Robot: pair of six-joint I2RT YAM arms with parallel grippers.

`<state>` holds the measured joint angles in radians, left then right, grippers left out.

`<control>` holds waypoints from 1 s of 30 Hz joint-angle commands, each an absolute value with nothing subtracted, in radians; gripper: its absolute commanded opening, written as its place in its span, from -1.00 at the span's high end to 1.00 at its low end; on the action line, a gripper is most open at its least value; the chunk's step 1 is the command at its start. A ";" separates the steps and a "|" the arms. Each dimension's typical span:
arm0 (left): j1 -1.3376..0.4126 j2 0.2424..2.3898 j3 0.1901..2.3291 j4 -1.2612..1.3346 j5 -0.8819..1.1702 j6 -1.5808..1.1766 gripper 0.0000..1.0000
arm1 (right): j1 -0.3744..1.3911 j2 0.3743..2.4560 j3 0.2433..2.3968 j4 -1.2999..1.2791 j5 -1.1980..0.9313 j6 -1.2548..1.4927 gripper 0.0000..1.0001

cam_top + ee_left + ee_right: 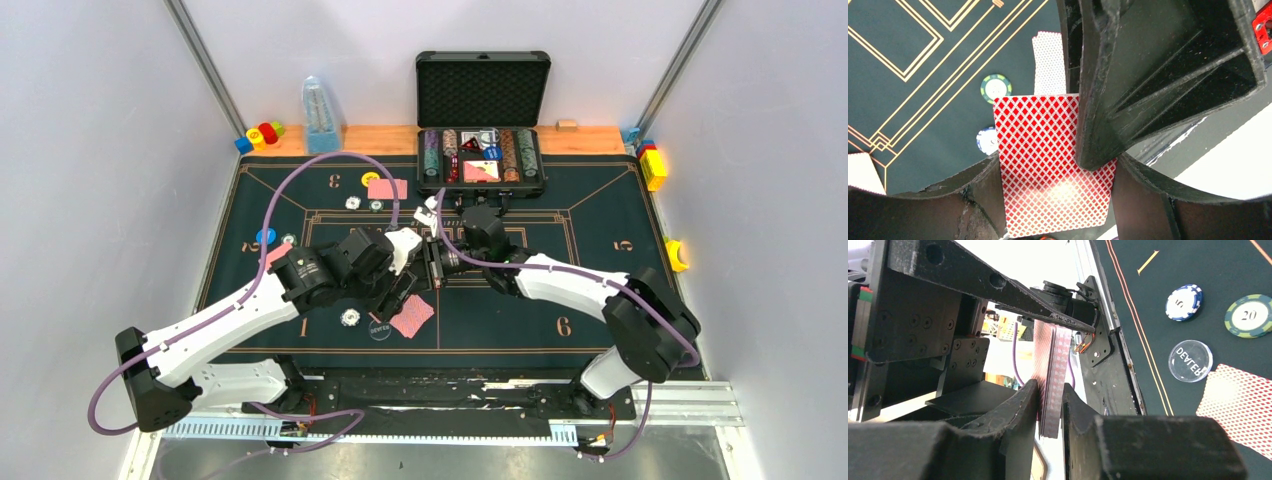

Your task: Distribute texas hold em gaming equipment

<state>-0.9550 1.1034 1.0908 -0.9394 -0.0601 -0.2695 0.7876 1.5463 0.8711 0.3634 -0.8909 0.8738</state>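
Left half of the counter [300, 200] already has cards [412, 315] + chips [349, 317] at 3 spots. At center the deck [1048, 150] hangs mid-air, left jaws gripping its edges, right jaws clamped on its faces. Right half's got nothing yet, so ~halfway imo.

Bright, even overhead light, soft shadows; glare patch on the red card [1064, 192], wrist-view backgrounds blown out.

Dark green, gold-lined felt mat [600, 300] covers the counter [450, 462]. An open black plastic case [483, 90] sits at its far edge, with 2 red-backed playing cards [412, 316] and 1 clear round dealer disc [380, 328] toward the near edge.
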 commanded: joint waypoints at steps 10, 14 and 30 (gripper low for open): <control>-0.956 1.090 1.111 -0.911 -0.053 -0.265 1.00 | 0.736 1.463 0.819 0.397 -0.931 0.884 0.95; -0.956 1.091 1.109 -0.910 -0.050 -0.265 1.00 | 0.735 1.454 0.805 0.427 -0.939 0.905 1.00; -0.956 1.105 1.112 -0.922 -0.079 -0.269 -0.57 | 0.726 1.490 0.739 0.711 -0.978 1.222 1.00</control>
<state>-0.9607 1.1069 1.0912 -0.8753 -0.0303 -0.2737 0.7330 1.4868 0.7479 0.5663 -0.9237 1.1091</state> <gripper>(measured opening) 0.773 0.125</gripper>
